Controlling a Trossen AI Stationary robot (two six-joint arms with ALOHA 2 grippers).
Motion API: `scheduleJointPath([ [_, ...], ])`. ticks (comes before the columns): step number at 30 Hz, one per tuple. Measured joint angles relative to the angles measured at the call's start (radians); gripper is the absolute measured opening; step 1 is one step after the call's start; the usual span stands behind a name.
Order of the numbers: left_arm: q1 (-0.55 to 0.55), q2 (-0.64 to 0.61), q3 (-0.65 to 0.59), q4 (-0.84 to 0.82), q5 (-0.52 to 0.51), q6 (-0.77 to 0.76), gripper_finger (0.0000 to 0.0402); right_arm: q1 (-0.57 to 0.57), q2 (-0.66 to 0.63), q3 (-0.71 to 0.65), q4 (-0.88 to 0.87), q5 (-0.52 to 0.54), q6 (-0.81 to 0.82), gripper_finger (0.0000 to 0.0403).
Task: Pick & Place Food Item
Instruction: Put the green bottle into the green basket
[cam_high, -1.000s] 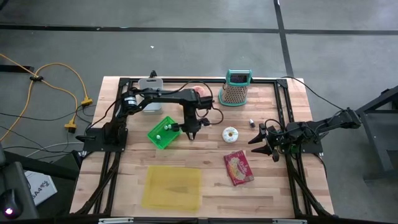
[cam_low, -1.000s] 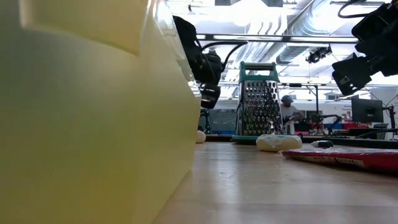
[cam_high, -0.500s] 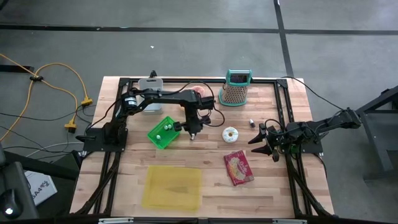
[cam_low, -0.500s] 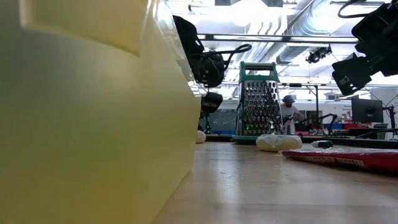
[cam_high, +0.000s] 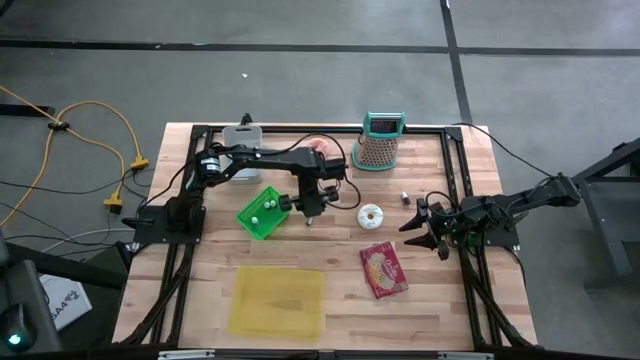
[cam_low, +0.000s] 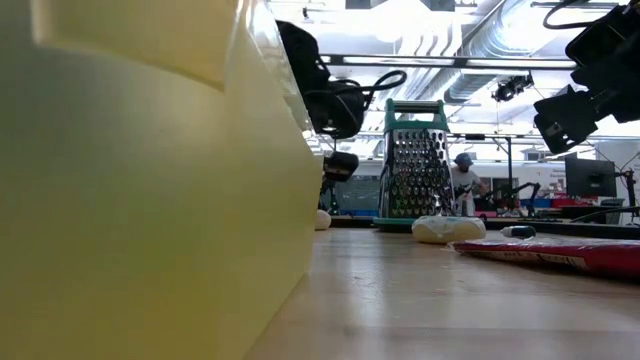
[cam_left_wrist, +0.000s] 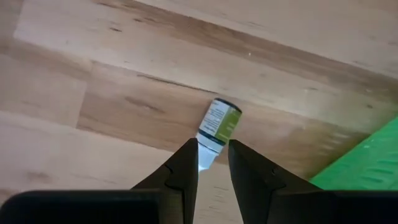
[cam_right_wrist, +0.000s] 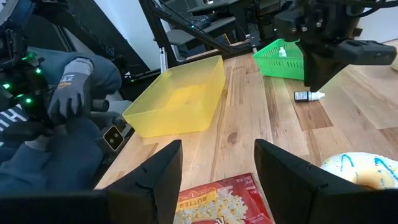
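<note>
From above, the left gripper (cam_high: 309, 216) hangs at the middle of the pale wooden plank table (cam_high: 330, 300), just right of the bright green plastic mesh basket (cam_high: 262, 213). The right gripper (cam_high: 419, 226) waits at the right edge of the frame, fingers spread wide and empty. Between the two lies the round white-iced doughnut (cam_high: 371, 215), with the flat red snack packet (cam_high: 384, 269) below it, the shallow yellow plastic tray (cam_high: 278, 300) at lower left and the steel box grater with a teal handle (cam_high: 379, 145) at the top

At table height the yellow tray (cam_low: 150, 190) fills the left half of the frame; the grater (cam_low: 414, 170) stands mid-frame, the doughnut (cam_low: 449, 229) in front of it to the right, the red packet (cam_low: 560, 252) at far right

In the left wrist view the two dark fingers (cam_left_wrist: 183, 171) stand part open, close on either side of the cap end of a small dropper bottle with a green and white label (cam_left_wrist: 217, 127), which lies flat on the wood; whether they touch it I cannot tell

In the right wrist view the left gripper (cam_right_wrist: 317, 84) hangs at upper right, directly over the little bottle (cam_right_wrist: 309, 96), beside the green basket (cam_right_wrist: 280, 57); a person's grey-gloved hand (cam_right_wrist: 76, 92) shows at left
</note>
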Motion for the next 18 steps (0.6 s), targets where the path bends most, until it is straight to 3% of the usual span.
scheduleJointPath([
  [18, -0.026, 0.000, 0.000, 0.005, -0.050, 0.175, 0.0085, 0.000, 0.000, 0.000, -0.001, 0.000, 0.000, 0.0188],
])
